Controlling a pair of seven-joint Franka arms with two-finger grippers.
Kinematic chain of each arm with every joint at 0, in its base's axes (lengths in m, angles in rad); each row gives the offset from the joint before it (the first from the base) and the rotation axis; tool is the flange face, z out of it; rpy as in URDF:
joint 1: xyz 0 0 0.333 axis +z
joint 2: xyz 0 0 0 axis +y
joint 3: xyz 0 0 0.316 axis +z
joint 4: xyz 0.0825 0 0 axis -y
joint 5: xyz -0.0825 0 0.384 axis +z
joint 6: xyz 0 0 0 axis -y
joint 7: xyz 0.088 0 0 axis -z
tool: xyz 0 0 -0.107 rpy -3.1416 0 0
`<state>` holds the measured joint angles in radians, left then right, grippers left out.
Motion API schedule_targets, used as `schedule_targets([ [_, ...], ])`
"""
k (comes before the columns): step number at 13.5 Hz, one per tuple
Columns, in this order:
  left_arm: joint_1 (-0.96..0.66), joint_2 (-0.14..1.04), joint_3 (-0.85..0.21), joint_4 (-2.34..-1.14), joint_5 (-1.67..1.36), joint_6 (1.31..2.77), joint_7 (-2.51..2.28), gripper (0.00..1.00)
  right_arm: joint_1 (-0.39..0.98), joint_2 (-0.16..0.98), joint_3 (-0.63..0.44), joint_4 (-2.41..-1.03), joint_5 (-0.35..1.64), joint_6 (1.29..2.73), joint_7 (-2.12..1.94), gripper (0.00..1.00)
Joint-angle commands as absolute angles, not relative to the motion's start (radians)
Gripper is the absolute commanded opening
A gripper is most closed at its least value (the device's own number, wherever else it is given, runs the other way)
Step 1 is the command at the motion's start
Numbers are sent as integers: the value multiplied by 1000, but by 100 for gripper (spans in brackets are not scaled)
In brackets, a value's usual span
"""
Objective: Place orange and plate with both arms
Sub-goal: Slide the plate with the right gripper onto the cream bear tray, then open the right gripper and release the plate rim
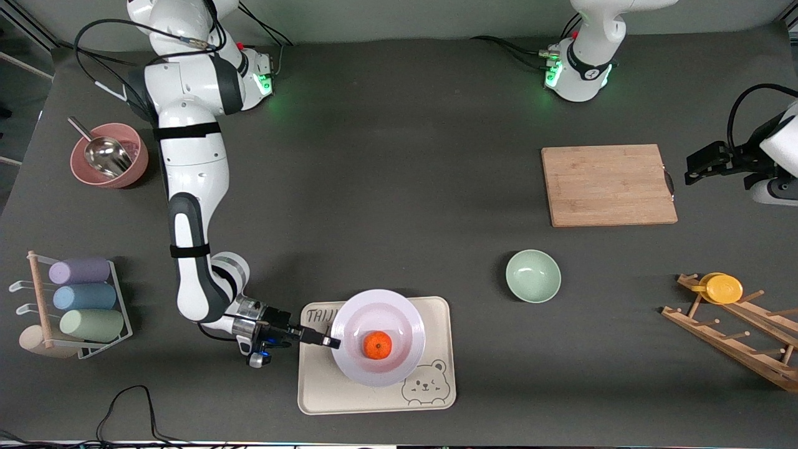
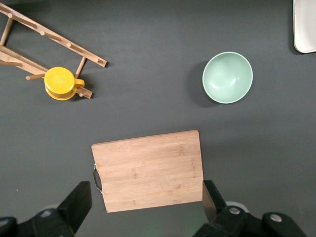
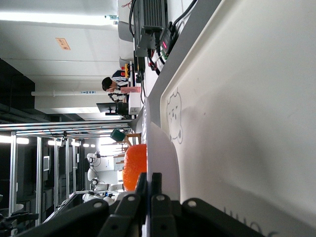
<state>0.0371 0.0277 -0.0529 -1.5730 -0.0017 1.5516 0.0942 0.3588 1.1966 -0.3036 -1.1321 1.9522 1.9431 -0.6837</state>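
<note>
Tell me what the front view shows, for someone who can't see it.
The right end effector pinches the rim of a white plate holding an orange, over a cream bear tray. The left end effector waits open beside the bamboo cutting board.

Cutting board (image 1: 608,185), mint bowl (image 1: 533,275), bear tray (image 1: 324,386), pink bowl (image 1: 110,155).

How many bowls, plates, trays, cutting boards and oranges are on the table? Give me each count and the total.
Bowls: 2, pink bowl, mint-green bowl
Plates: 1, plate
Trays: 1, bear tray
Cutting boards: 1, cutting board
Oranges: 1, orange
Total: 6
</note>
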Motion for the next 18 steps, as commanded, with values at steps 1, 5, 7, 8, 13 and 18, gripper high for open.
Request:
schedule_targets([
  [1, 28, 11, -46, -1582, -5, 1545, 98, 100, 334, 1259, -295, -1025, 1971, 1968, -670, 0],
  [5, 28, 12, -46, -1582, -5, 1546, 97, 100, 334, 1267, -290, -1029, 1971, 1974, -713, 0],
  [7, 28, 12, -46, -1582, -5, 1546, 97, 100, 336, 1266, -290, -1031, 1971, 1976, -716, 97],
  [8, 28, 12, -46, -1582, -5, 1546, 97, 100, 336, 1262, -291, -1032, 1970, 1976, -716, 100],
  [13, 29, 12, -46, -1582, -5, 1546, 97, 100, 325, 1212, -298, -1051, 1954, 1968, -689, 100],
  [18, 28, 12, -46, -1582, -6, 1546, 95, 100, 324, 1062, -301, -1205, 1821, 1967, -617, 100],
])
